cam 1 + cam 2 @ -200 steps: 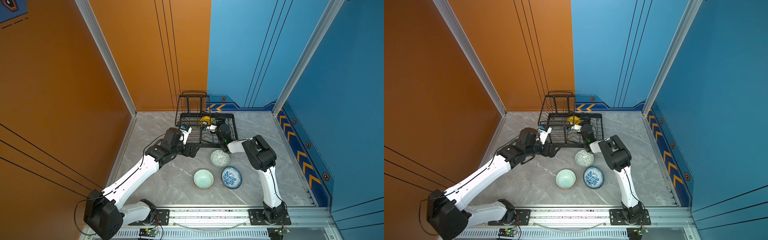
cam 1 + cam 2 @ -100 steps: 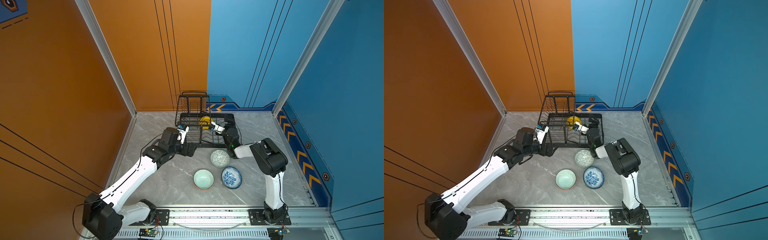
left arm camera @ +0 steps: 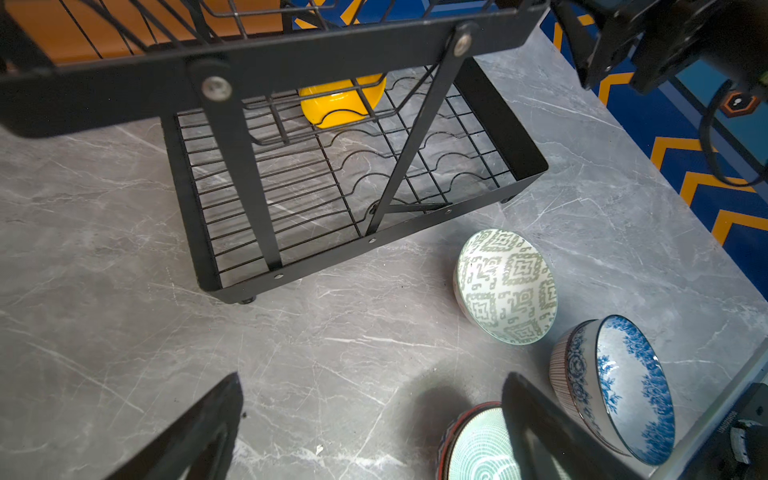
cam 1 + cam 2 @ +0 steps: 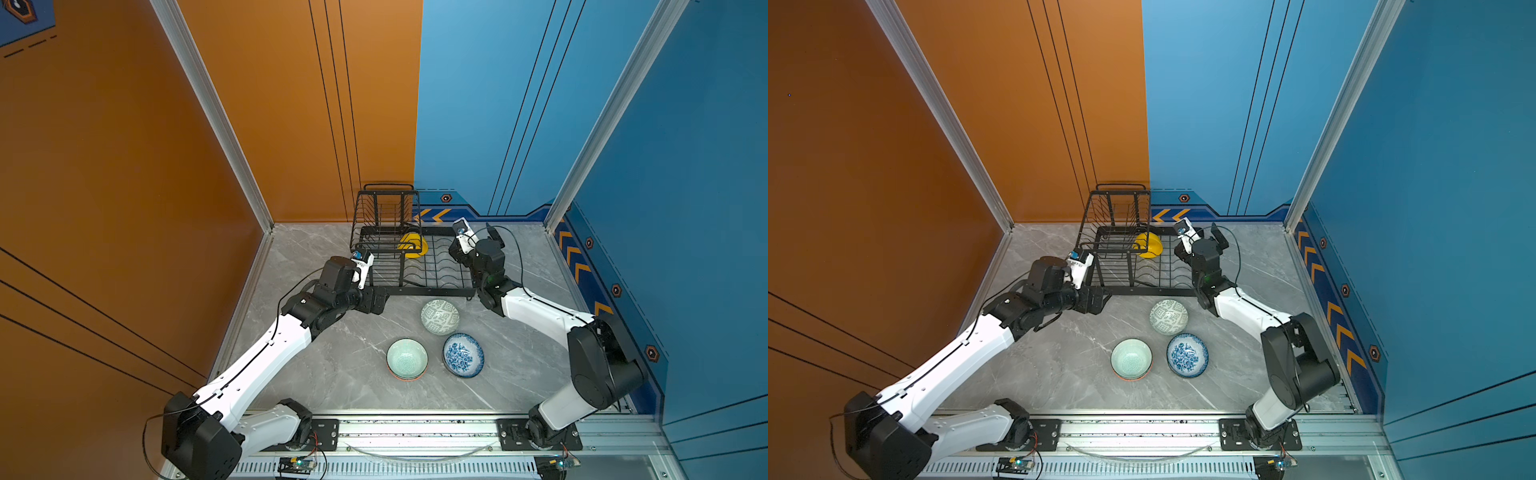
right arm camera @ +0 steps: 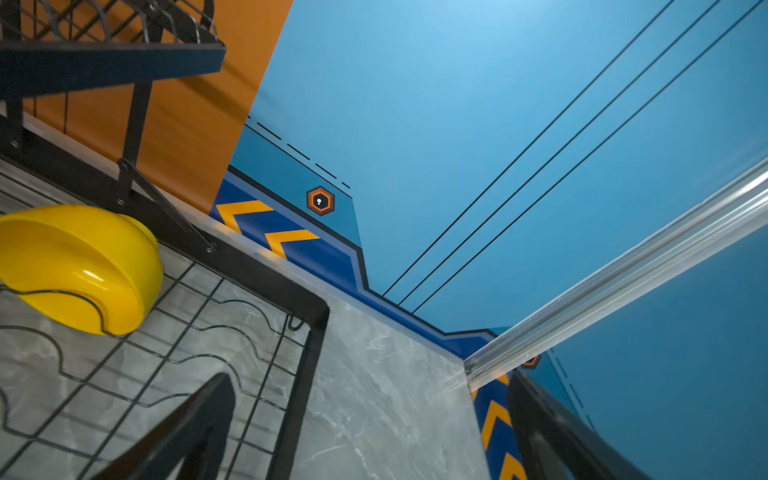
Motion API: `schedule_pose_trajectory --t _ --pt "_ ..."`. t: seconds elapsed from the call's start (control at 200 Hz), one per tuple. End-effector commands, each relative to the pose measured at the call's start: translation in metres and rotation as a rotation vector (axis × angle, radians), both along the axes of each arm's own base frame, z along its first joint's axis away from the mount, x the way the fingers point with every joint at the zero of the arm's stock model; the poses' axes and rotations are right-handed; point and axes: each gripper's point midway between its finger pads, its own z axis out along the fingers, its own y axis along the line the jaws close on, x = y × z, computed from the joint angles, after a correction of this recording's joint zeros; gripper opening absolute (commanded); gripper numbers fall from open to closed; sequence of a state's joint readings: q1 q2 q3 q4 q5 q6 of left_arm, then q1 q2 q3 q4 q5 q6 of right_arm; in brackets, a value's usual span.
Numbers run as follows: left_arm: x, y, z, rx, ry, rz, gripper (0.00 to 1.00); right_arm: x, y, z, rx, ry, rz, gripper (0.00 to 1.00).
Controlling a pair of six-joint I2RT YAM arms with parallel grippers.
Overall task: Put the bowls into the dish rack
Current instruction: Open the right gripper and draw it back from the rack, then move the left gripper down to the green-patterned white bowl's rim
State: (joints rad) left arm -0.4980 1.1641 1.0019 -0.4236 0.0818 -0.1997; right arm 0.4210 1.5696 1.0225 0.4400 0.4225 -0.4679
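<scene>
On the marble tabletop (image 4: 332,374), both arms flank the dish rack (image 4: 415,287), left hand (image 3: 372,376) and right hand (image 5: 370,375) spread empty.

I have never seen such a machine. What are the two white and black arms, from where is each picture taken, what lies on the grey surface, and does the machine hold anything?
These are two robot arms, a left arm and a right arm, each ending in a two-fingered gripper. Two pictures look down from above on the whole scene; two come from small cameras on the wrists. On the grey table stands a black wire dish rack with a yellow bowl already in it. Outside the rack, nearer the arms' bases, are a grey-green patterned bowl, a mint bowl and a blue-and-white bowl. The left gripper and the right gripper are both open and hold nothing.
</scene>
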Motion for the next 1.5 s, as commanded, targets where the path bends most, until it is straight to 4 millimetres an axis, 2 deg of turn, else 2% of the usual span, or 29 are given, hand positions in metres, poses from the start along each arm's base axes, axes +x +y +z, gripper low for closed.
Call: schedule_pose_trajectory --t 0.0,0.265,0.586,0.931,1.092,1.182,1.197,1.227,1.492 --pt "-0.005 0.005 -0.009 0.02 0.027 0.022 0.98 -0.018 -0.009 -0.03 0.181 0.236 -0.033 1.0" --pt "-0.007 -0.01 -0.026 0.045 0.063 0.007 0.98 -0.035 -0.014 -0.036 0.397 0.402 0.006 1.0" --pt "-0.006 -0.029 -0.039 0.026 0.098 -0.018 0.98 -0.04 -0.012 -0.042 0.512 0.514 0.046 1.0" --pt "-0.009 -0.057 -0.063 0.027 0.171 -0.077 0.98 -0.036 -0.02 -0.048 0.502 0.599 -0.034 1.0" --pt "-0.008 -0.077 -0.073 0.014 0.195 -0.109 0.98 -0.035 -0.02 -0.052 0.503 0.642 -0.053 1.0" --pt "-0.009 -0.085 -0.087 0.024 0.225 -0.117 0.98 -0.035 -0.019 -0.051 0.506 0.643 -0.049 1.0" --pt "-0.004 -0.09 -0.077 0.008 0.208 -0.119 0.98 -0.036 -0.019 -0.052 0.507 0.646 -0.048 1.0" --pt "-0.001 -0.094 -0.078 0.005 0.208 -0.12 0.98 -0.036 -0.018 -0.053 0.507 0.647 -0.048 1.0" --pt "0.004 -0.121 -0.1 0.034 0.256 -0.146 0.98 -0.039 -0.019 -0.053 0.5 0.653 -0.047 1.0"
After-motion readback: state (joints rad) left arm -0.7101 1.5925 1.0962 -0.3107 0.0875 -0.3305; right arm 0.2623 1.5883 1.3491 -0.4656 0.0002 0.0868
